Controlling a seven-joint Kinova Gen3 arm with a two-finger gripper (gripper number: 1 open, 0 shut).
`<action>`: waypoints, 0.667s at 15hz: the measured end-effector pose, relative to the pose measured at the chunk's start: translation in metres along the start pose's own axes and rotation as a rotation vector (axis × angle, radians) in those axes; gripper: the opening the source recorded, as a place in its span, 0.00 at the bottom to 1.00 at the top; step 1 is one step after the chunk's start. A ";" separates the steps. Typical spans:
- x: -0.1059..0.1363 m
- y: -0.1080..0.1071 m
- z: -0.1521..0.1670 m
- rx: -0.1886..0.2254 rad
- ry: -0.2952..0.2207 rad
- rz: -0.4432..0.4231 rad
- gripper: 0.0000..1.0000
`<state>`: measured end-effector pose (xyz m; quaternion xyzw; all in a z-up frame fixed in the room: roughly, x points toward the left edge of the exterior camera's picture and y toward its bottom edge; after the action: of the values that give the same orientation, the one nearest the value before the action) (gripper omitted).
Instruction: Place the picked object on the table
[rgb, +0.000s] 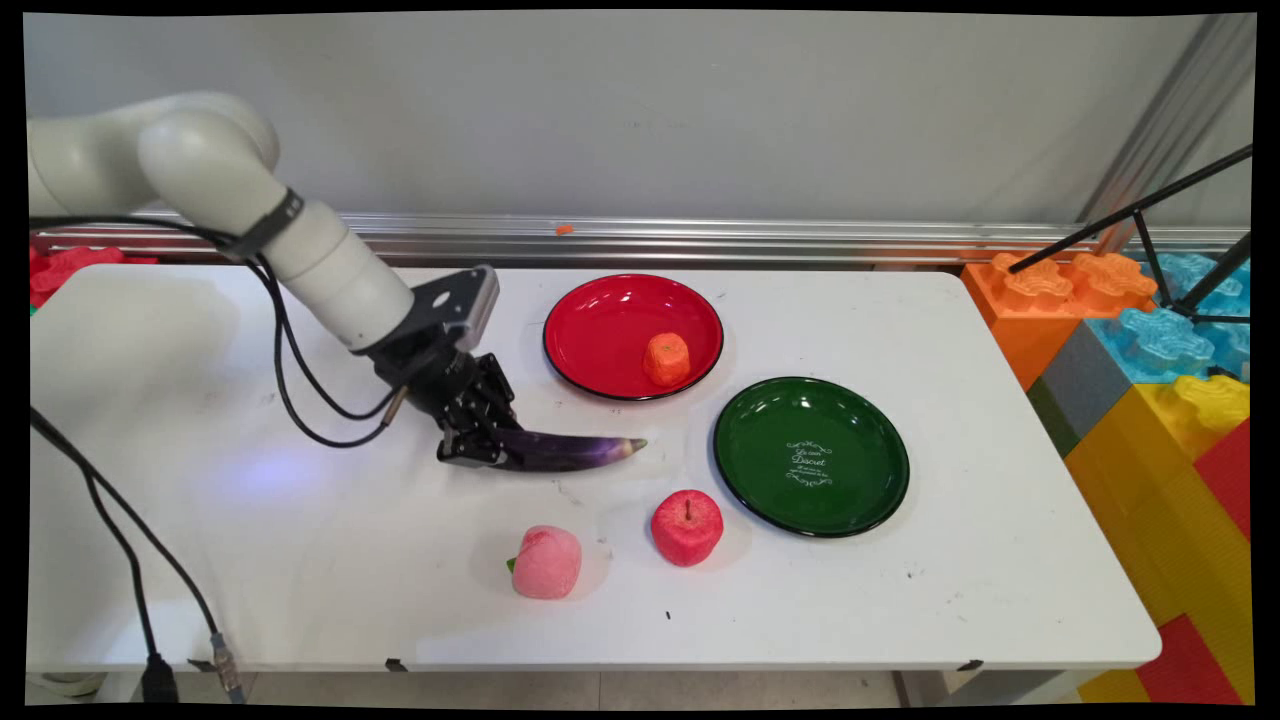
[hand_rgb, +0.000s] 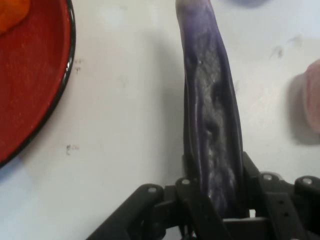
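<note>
A long purple eggplant (rgb: 570, 451) lies on the white table (rgb: 300, 560), its tip pointing right toward the green plate. My gripper (rgb: 478, 447) is low at the eggplant's thick left end and shut on it. In the hand view the eggplant (hand_rgb: 212, 110) runs up from between the fingers (hand_rgb: 192, 197), which press its sides. A red plate (rgb: 600, 320) just beyond holds an orange toy fruit (rgb: 667, 359); its rim (hand_rgb: 30, 100) shows at the hand view's left.
An empty green plate (rgb: 811, 456) sits to the right of the eggplant. A red apple (rgb: 687, 527) and a pink peach (rgb: 547, 562) stand nearer the front edge. Big coloured foam blocks (rgb: 1150, 370) line the table's right side. Black cables (rgb: 120, 540) hang at left.
</note>
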<state>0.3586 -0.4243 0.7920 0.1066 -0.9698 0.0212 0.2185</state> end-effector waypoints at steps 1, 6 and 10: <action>-0.002 0.000 0.004 0.005 -0.004 0.005 0.00; -0.008 -0.002 0.016 0.031 -0.011 0.019 0.00; -0.007 -0.001 0.018 0.038 -0.001 0.023 1.00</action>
<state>0.3578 -0.4258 0.7724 0.0995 -0.9705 0.0422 0.2155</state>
